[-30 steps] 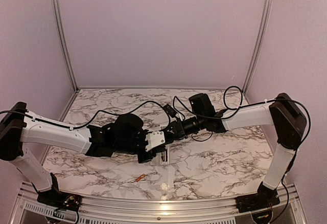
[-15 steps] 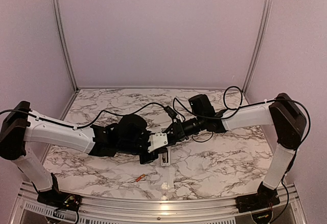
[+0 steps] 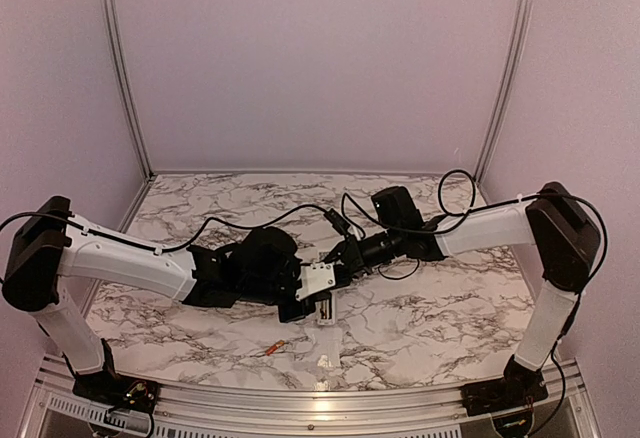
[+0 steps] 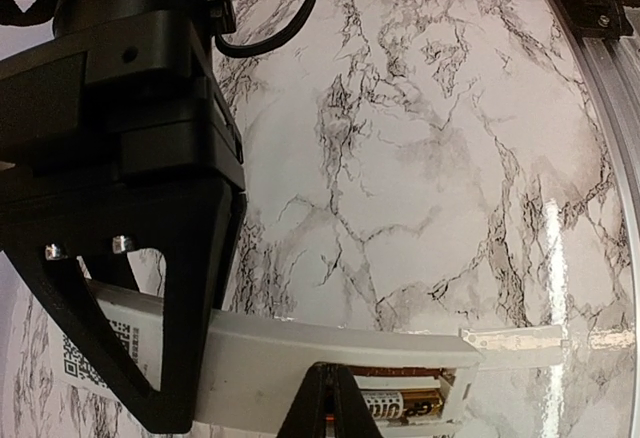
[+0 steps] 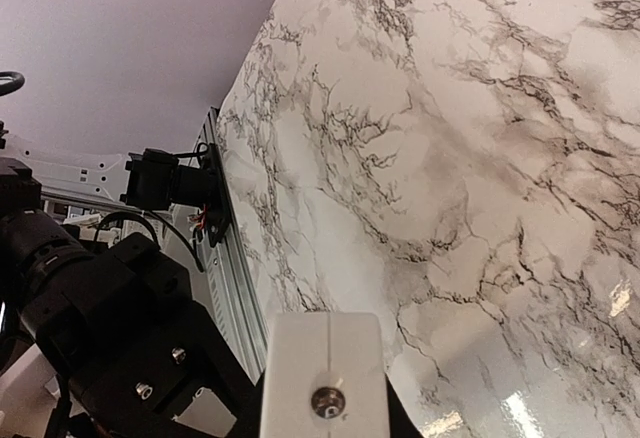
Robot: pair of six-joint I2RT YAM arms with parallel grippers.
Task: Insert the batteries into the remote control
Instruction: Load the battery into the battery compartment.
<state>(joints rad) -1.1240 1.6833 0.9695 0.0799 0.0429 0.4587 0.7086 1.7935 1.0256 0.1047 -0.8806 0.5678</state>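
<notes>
Left wrist | right gripper (image 4: pixel 150 378) clamps remote control (image 4: pixel 300 343), frame's lower left | left gripper (image 4: pixel 328 403) tips pinched together, seemingly empty, at seated battery (image 4: pixel 400 406) | my worry: pressing levers remote control loose.

Remote control (image 4: pixel 300 350) between black jaws; battery (image 4: pixel 400 407) in open compartment; marble table (image 4: pixel 430 158) beyond

remote control (image 4: pixel 300 343) | QR code label | small print unreadable

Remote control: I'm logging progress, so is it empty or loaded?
Loaded, at least partly: the left wrist view shows one copper-and-black battery lying inside the uncovered end of the remote control. A second battery: cannot tell.
</notes>
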